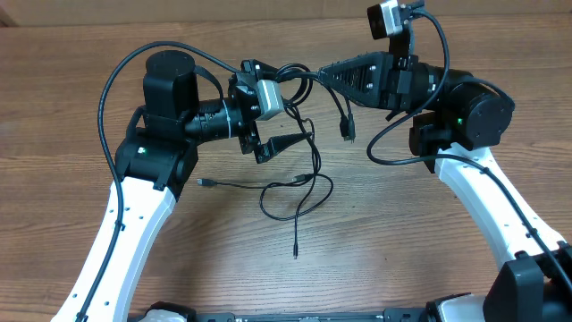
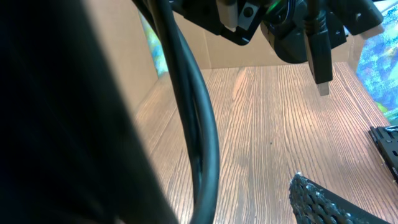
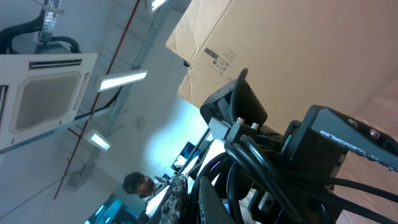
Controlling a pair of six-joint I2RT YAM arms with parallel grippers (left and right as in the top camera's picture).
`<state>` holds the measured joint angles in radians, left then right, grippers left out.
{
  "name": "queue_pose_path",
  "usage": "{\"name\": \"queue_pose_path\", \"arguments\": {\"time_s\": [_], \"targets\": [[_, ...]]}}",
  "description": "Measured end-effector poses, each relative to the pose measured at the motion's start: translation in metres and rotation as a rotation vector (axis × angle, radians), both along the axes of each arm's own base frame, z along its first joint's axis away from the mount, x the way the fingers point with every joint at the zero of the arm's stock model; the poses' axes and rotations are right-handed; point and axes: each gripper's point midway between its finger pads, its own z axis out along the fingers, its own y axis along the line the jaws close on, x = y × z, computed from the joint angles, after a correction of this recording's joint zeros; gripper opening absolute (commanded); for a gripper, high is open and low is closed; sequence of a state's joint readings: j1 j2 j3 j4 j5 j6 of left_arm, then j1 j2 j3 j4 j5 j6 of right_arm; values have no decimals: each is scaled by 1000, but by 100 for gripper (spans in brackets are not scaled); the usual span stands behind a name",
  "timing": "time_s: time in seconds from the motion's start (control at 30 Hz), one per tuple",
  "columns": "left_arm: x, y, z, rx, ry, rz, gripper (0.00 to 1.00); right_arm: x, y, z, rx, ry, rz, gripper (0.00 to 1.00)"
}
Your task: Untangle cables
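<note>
Cables (image 1: pixel 315 154) btwn L fingers (image 1: pixel 282 142), R fingers (image 1: pixel 344 73) pinching

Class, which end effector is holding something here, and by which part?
The right end effector is shut on the cables, pinching a stretch of cord above a dangling plug. The left end effector is open and holds nothing.

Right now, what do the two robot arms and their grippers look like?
The left arm and right arm each have a white link and black cylindrical joints, with thick black wires looping alongside. A green light glows on the right arm. Each wrist carries a grey camera box. The left gripper and right gripper are black with tapering fingers; one left finger is dimpled.
</note>
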<state>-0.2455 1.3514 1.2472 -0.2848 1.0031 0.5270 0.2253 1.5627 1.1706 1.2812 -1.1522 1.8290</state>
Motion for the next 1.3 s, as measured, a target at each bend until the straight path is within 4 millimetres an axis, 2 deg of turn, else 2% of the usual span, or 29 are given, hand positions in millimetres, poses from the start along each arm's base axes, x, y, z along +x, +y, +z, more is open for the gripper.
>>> {"name": "queue_pose_path", "arguments": {"time_s": [0.2, 0.37, 0.73, 0.8, 0.93, 1.0, 1.07, 1.3], "targets": [[-1, 0, -3, 5, 22, 0, 89, 9, -10, 2, 15, 3, -41, 4], [-2, 0, -4, 5, 28, 1, 74, 15, -17, 5, 31, 6, -71, 4], [-2, 0, -4, 5, 26, 0, 78, 15, -17, 6, 36, 8, -74, 4], [-1, 0, -3, 4, 22, 0, 66, 15, -17, 6, 35, 8, -74, 4], [0, 0, 0, -2, 11, 1, 28, 15, -17, 5, 33, 7, -72, 4], [0, 0, 0, -1, 1, 0, 13, 15, -17, 5, 33, 7, -72, 4], [0, 0, 0, -2, 4, 0, 4, 15, -17, 5, 33, 7, -72, 4], [0, 0, -1, 0, 8, 0, 4, 15, -17, 5, 34, 6, -72, 4]]}}
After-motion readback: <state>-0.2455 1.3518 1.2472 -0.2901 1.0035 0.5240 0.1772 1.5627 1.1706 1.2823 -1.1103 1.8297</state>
